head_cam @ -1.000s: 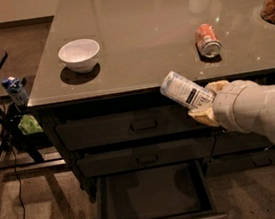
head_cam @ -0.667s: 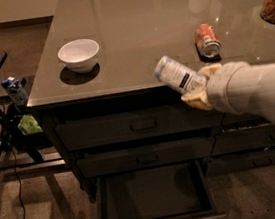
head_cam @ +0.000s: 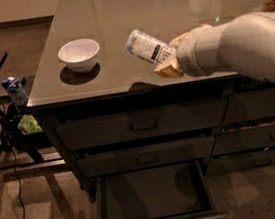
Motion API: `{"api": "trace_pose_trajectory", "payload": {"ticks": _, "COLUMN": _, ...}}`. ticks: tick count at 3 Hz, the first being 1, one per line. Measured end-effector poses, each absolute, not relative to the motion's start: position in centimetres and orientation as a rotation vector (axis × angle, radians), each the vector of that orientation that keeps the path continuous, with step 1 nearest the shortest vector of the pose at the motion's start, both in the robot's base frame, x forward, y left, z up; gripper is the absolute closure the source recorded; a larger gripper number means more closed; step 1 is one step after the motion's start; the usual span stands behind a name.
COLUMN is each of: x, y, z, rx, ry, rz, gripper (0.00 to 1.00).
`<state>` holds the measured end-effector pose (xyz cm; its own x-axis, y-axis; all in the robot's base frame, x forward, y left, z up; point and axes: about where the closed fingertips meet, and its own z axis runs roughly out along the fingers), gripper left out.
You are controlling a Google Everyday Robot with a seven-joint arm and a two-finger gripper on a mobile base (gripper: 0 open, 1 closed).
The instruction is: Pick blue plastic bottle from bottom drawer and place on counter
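My gripper [head_cam: 170, 55] had its jaws clamped on the bottle [head_cam: 148, 47], which hung tilted over the counter [head_cam: 115, 13] near its front edge, right of the bowl [head_cam: 78, 53], so I judged the pick from the open drawer [head_cam: 154, 196] done, with only set-down and release left.

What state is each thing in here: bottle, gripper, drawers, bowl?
blue plastic bottle: held tilted in the air above the counter, not set down.
gripper: shut on the blue plastic bottle, over the counter's front edge.
bottom drawer: pulled open, empty.
top drawer: shut.
middle drawer: shut.
white bowl: upright on the counter, empty.
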<state>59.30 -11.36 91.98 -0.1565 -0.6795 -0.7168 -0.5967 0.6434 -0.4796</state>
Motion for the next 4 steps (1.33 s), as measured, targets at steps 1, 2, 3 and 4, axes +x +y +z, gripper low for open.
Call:
{"api": "trace_pose_trajectory", "payload": {"ticks": 1, "x": 59.8, "y": -10.4, "z": 92.7, "rx": -1.026, "ry": 1.822, "rz": -0.094, "gripper": 1.00}}
{"api": "trace_pose_trajectory", "payload": {"ticks": 2, "x": 60.8, "y": -10.8, "z": 92.9, "rx": -1.030, "ry": 1.824, "rz": -0.077, "gripper": 1.00}}
{"api": "trace_pose_trajectory", "payload": {"ticks": 3, "x": 63.3, "y": -11.9, "z": 92.4, "rx": -1.025, "ry": 1.847, "rz": -0.019, "gripper": 1.00}}
{"api": "trace_pose_trajectory", "payload": {"ticks": 4, "x": 65.8, "y": -12.6, "z": 91.9, "rx": -1.023, "ry": 1.871, "rz": 0.028, "gripper": 1.00}}
